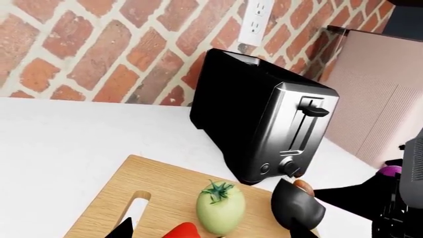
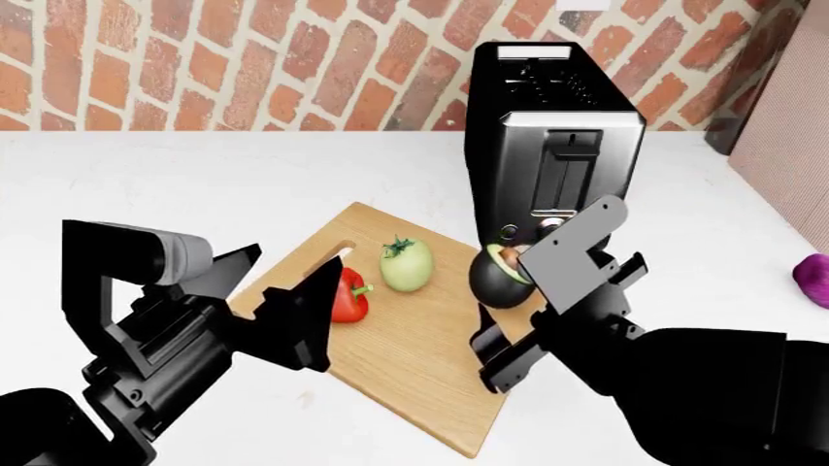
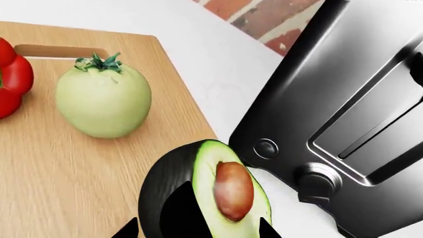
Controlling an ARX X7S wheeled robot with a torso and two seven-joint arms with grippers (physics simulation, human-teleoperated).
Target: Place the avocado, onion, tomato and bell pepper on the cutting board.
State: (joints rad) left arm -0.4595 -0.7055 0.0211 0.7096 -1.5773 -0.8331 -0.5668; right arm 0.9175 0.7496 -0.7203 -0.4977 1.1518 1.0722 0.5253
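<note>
The bench [image 2: 194, 184] is a plain white surface filling the middle of the head view. A red brick wall [image 2: 259, 58] runs across the top of the frame, with a white outlet [image 1: 254, 22] above the toaster [image 2: 550, 146]. The toaster, black and chrome, stands upper centre right. A pale pink panel [image 2: 790, 107] closes the right edge.

The board [image 2: 402, 349] lies at an angle at frame centre. The pepper [image 2: 348, 296] and tomato [image 2: 406, 264] rest on it, near its slot. The onion [image 2: 813, 280] lies on the bench at the far right edge, well apart from the board.

The right pincer [image 2: 499, 282] grasps the avocado [image 2: 499, 277] at the board's right edge, just beside the toaster. The left pincer [image 2: 279, 296] is released, beside the pepper.
</note>
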